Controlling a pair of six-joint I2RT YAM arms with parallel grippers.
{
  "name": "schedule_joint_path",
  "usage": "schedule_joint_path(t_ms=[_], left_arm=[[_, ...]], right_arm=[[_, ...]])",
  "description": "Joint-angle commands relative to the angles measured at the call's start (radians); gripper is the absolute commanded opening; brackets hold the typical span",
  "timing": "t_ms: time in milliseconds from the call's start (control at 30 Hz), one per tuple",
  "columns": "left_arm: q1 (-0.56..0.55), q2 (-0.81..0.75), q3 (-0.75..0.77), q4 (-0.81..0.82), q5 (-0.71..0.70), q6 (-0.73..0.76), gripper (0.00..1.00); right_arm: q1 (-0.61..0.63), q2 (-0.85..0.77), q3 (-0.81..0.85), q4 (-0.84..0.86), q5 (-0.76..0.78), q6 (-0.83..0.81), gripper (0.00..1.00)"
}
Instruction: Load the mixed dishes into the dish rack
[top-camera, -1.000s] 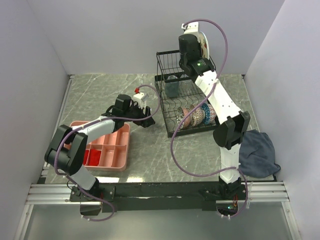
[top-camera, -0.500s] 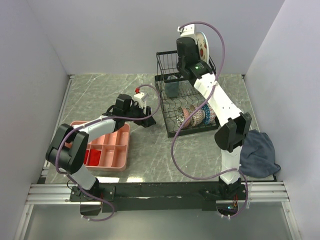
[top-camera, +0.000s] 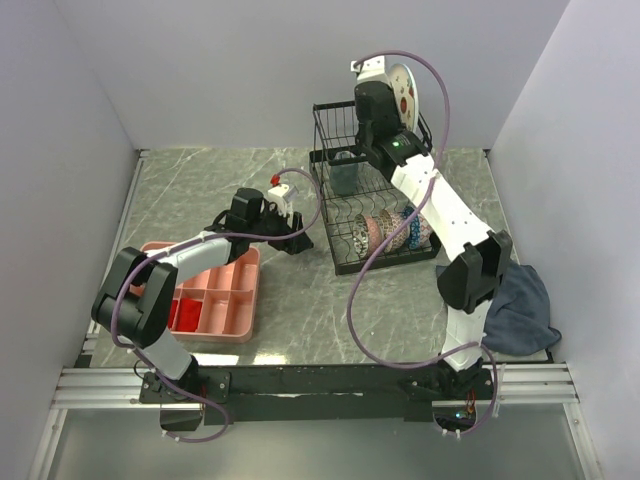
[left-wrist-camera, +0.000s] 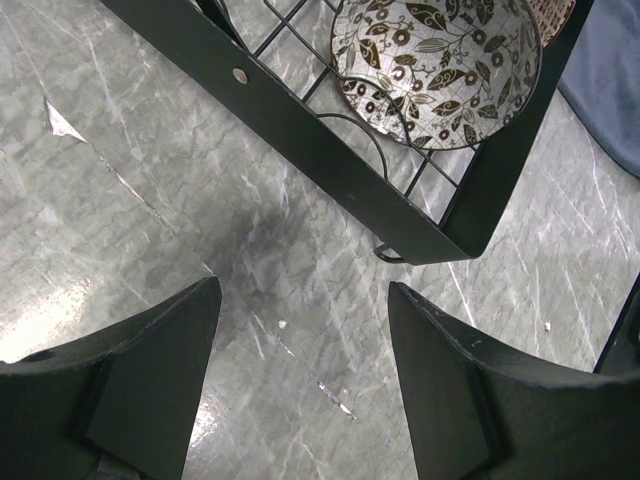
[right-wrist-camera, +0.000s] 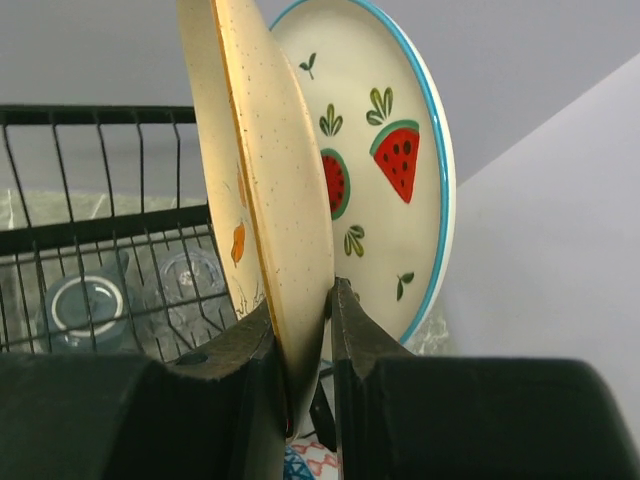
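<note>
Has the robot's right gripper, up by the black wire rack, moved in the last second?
Yes, slightly. In the top view the right gripper, pinching the tan plate, has drifted a little down the picture along the dish rack's upper shelf.

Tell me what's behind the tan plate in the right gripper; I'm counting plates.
Behind the tan plate pinched in the right gripper stands the watermelon plate, upright and close. Its left part is covered, so whether the two touch cannot be seen.
</note>
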Motion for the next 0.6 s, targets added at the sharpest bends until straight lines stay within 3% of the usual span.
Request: schedule_joint_path(t_ms=[0, 567], left_arm=[[0.001, 0.005, 0.029, 0.047, 0.030, -0.021, 0.74], [-0.001, 0.008, 0.040, 0.027, 0.030, -0.014, 0.74]], right_arm=[[0.010, -0.137, -0.032, 0.073, 0.071, -0.099, 0.00], [-0.045, -0.035, 0.057, -0.036, 0.039, -0.012, 0.00]])
